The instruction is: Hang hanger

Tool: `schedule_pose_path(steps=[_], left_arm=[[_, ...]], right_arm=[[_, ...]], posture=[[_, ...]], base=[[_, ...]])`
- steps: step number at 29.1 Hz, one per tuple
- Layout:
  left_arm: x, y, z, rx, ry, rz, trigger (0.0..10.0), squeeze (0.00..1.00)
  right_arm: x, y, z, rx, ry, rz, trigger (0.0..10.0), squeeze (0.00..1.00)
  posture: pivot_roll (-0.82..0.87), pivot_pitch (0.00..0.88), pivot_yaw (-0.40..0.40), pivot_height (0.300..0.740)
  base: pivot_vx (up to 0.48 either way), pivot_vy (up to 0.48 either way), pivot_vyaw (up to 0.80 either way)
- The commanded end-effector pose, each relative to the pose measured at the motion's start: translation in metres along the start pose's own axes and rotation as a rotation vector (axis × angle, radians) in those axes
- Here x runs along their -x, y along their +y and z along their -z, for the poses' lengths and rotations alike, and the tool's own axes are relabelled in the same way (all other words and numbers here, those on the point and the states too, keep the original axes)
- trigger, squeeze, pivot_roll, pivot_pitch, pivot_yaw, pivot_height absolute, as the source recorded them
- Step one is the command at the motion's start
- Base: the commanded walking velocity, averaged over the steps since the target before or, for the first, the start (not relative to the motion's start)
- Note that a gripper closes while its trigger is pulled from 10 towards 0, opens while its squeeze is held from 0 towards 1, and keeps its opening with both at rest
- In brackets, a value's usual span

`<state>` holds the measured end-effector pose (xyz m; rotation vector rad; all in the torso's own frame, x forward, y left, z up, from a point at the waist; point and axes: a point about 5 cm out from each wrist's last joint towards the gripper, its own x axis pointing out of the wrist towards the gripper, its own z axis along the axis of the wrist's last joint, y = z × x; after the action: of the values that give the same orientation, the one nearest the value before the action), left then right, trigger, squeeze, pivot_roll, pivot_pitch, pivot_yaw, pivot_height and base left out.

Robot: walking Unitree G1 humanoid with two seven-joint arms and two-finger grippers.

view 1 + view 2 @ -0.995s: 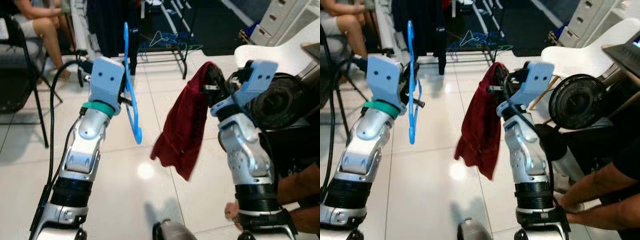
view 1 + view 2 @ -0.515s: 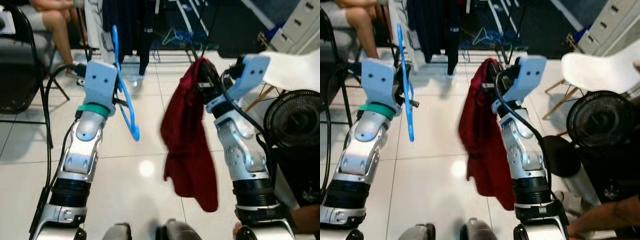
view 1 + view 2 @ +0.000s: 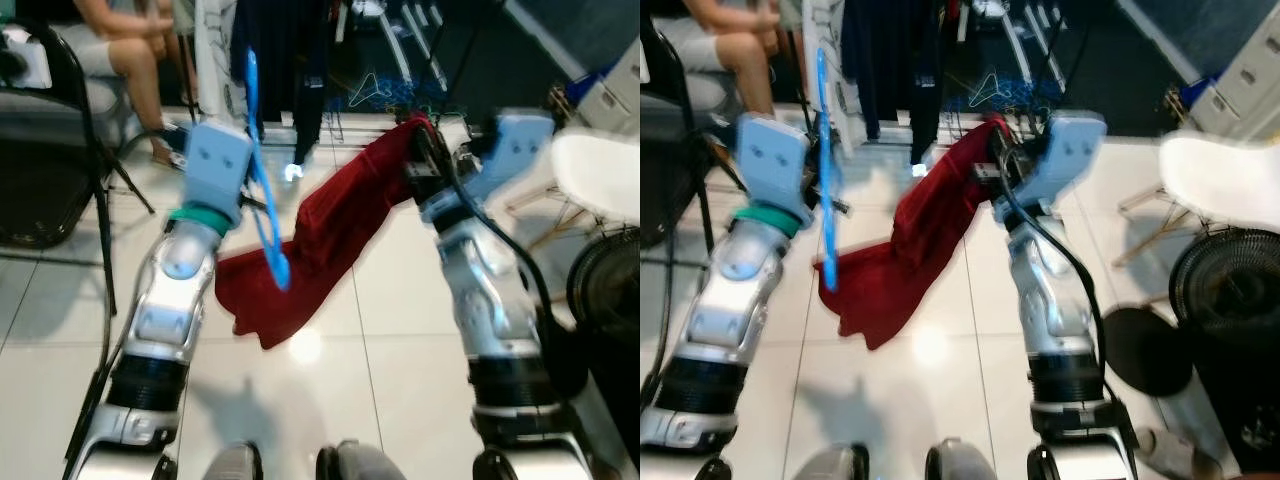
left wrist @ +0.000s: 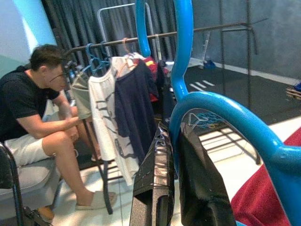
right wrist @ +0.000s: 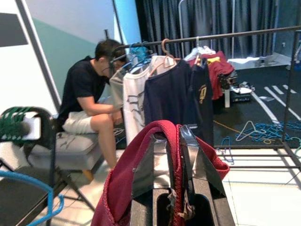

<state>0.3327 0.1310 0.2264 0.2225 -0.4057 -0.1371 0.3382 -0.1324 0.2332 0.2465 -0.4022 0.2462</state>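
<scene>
My left hand (image 4: 171, 188) clenches the blue hanger (image 3: 262, 195) upright, my right hand (image 5: 171, 174) grips the red shirt (image 3: 320, 235) draped toward it, and the rack (image 5: 225, 35) ahead of both waits, so dressing and hanging are left.

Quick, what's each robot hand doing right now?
Left gripper: shut on the blue hanger.
Right gripper: shut on the red garment.

I'm counting one held blue hanger (image 3: 262, 210), one held red garment (image 3: 320, 240), two grippers, and one seated person (image 5: 89, 103) beside the clothes rack (image 5: 225, 35).
</scene>
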Motion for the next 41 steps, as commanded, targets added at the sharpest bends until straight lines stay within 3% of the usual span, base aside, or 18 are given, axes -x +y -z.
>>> schedule_pose_path(steps=[1,41], left_arm=[[-0.0008,-0.0068,0.0008,0.009,-0.002,0.025,10.0,0.00],[-0.0011,-0.0134,-0.0024,0.020,-0.018,0.056,10.0,0.00]], right_arm=[[-0.0001,-0.0093,-0.0058,0.018,-0.029,0.031,10.0,0.00],[-0.0019,-0.0188,-0.0095,0.045,-0.046,0.056,10.0,0.00]], posture=[[-0.09,0.047,-0.019,0.740],[-0.09,0.051,-0.007,0.740]], base=[[0.458,0.000,0.00],[0.459,0.000,0.00]])
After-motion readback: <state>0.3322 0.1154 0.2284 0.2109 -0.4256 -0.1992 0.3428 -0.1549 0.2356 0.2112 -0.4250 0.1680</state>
